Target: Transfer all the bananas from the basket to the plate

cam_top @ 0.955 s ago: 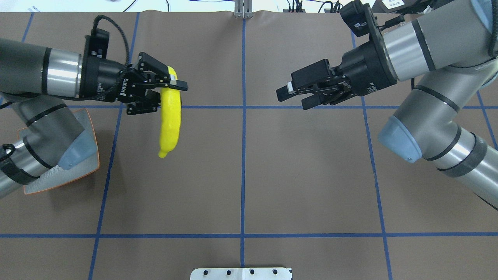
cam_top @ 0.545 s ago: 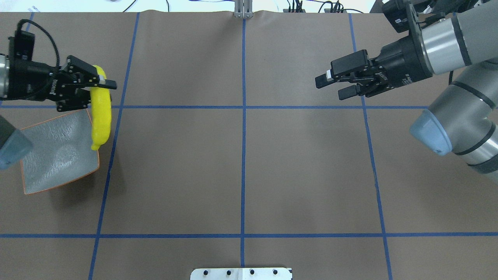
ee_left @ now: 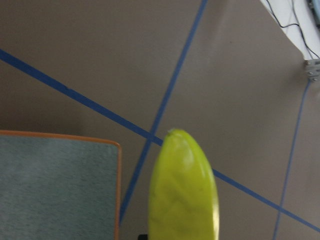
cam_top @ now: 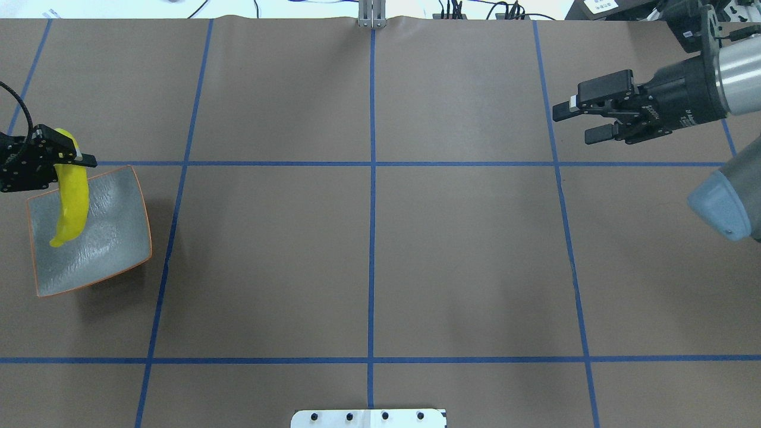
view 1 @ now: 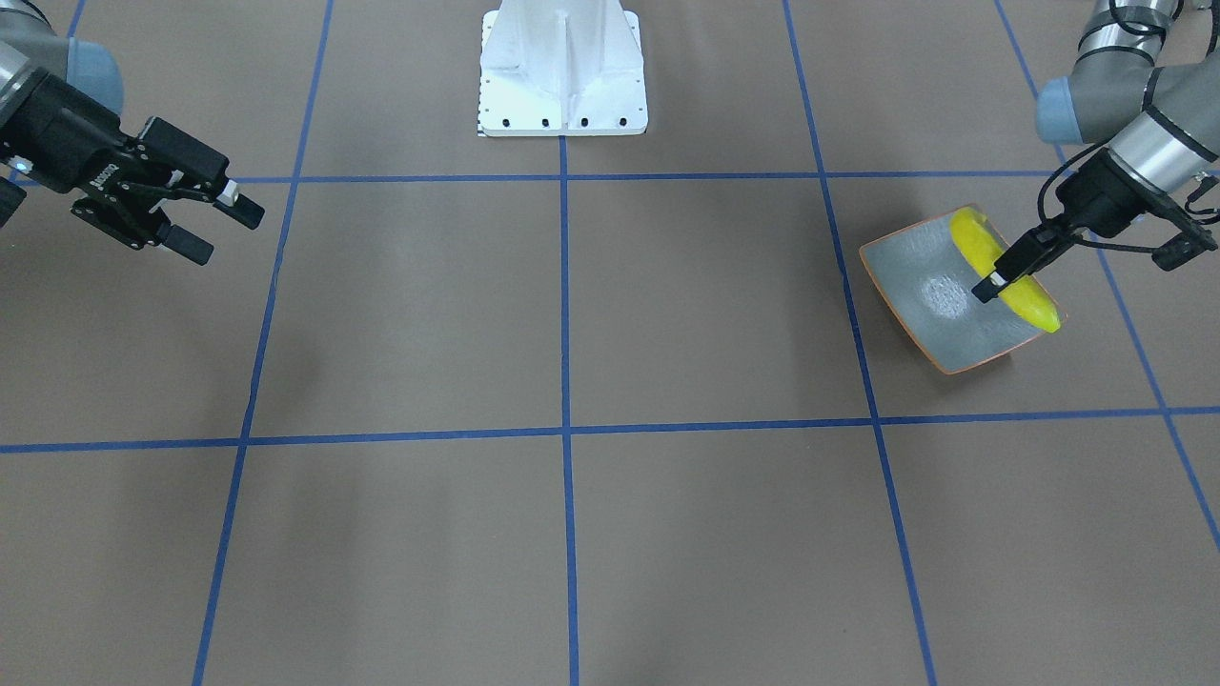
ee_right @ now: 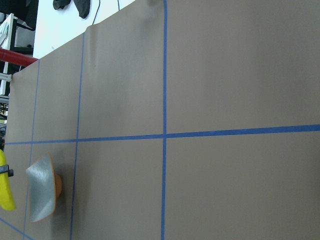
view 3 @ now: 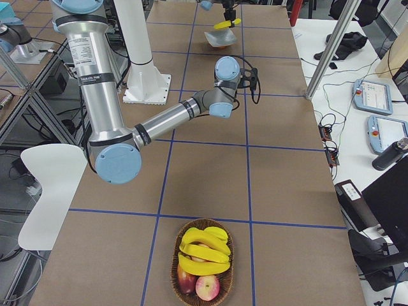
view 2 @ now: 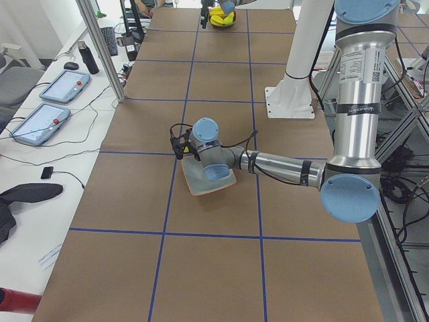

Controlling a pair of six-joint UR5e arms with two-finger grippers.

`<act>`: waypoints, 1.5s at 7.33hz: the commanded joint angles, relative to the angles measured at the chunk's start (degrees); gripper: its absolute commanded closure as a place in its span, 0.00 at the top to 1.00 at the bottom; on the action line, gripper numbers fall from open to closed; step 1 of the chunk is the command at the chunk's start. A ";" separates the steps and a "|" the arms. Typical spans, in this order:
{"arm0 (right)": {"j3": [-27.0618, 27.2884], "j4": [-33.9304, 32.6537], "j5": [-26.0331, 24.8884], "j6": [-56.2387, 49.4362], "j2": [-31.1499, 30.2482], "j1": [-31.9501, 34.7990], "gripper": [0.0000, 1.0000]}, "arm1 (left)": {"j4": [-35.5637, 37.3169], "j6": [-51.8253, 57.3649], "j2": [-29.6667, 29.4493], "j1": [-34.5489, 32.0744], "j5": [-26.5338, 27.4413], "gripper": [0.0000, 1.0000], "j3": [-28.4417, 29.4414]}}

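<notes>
While the left gripper (cam_top: 64, 161), clamped on a banana (cam_top: 72, 208), holds it over the plate (cam_top: 116, 241), the right gripper (cam_top: 575, 125) points inward above the bench (cam_top: 368, 249), jaws apart.

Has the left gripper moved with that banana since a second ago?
Yes. In the overhead view the left gripper carried the banana leftward across the blue tape line; the banana is now over the plate.
</notes>
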 commanded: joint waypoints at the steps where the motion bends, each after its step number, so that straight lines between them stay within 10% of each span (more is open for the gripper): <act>1: -0.30 -0.13 -3.53 -0.25 -2.29 0.11 1.00 | 9.32 2.37 0.39 0.69 0.32 0.00 -0.28; 6: -0.48 -0.22 -4.76 -0.16 -3.44 -0.15 1.00 | 19.18 2.37 0.48 5.96 7.88 0.00 -1.16; 11: -0.39 -0.13 -4.76 -0.08 -3.35 -0.15 1.00 | 20.42 7.21 1.44 6.23 7.88 0.77 -0.37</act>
